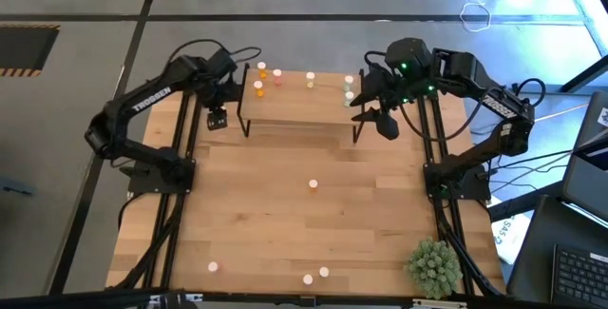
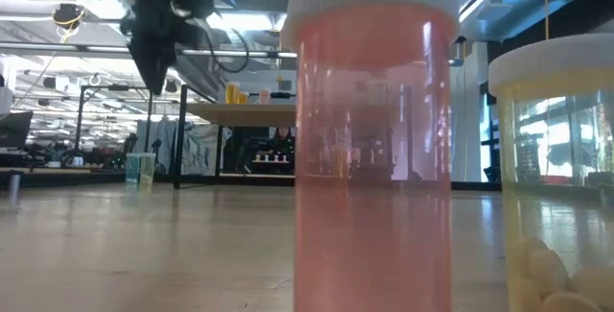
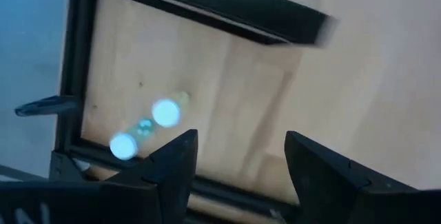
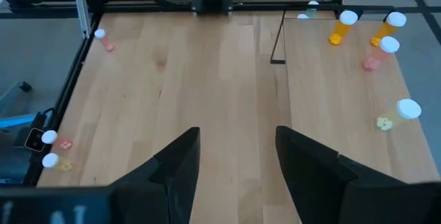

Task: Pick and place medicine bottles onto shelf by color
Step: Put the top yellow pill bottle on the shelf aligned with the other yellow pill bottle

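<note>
The shelf (image 1: 304, 109) stands at the table's far middle. On it stand orange bottles (image 1: 260, 77), a red-pink one (image 1: 277, 76), a pale yellow one (image 1: 311, 79) and pale green ones (image 1: 349, 88). One bottle (image 1: 313, 185) stands mid-table and three stand near the front edge (image 1: 309, 278). My left gripper (image 1: 217, 117) hangs open at the shelf's left end. Below it, two blurred, white-capped greenish bottles (image 3: 148, 127) stand on the table. My right gripper (image 1: 385, 124) hangs open and empty at the shelf's right end. It looks across the table (image 4: 238, 176).
A spiky green plant ball (image 1: 432, 266) sits at the near right corner. In the low view a red-pink bottle (image 2: 374, 139) and a pale yellow one (image 2: 556, 178) stand close to the camera. The shelf's thin black legs (image 1: 245, 119) reach the table.
</note>
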`<state>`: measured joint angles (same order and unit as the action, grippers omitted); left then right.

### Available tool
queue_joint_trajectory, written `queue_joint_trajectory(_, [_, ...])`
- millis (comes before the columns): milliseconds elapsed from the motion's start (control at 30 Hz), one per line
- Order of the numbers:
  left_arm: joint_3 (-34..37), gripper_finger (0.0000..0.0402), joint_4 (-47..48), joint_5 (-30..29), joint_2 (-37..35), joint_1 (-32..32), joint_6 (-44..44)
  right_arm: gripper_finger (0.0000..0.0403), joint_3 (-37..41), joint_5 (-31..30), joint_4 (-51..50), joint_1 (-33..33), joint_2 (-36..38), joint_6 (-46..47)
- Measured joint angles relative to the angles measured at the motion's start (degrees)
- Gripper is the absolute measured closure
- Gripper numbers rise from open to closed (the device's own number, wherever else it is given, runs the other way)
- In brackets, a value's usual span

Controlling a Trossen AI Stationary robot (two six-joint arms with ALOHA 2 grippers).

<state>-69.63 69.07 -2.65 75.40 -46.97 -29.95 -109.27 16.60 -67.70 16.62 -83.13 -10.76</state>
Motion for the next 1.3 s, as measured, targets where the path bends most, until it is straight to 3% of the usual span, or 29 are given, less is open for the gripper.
queue_joint_trajectory(300, [7.23,0.0189,-9.18,-0.03,0.01,-6.64,-6.1,0.021,0.02,0.0,1.85,0.0,-0.01,1.76])
queue_joint_trajectory(600, [13.38,0.0189,-20.31,-0.04,0.0,-9.17,-10.34,0.021,0.02,-0.02,1.9,0.01,-0.02,1.71])
queue_joint_trajectory(933, [19.25,0.0189,-21.57,-0.02,0.02,-10.61,-12.29,0.021,0.02,-0.02,1.9,0.02,-0.02,1.7])
queue_joint_trajectory(1300, [19.67,0.0189,-24.4,-2.28,0.02,-10.67,-13.93,0.021,0.02,-0.09,3.74,0.02,-0.07,1.7])
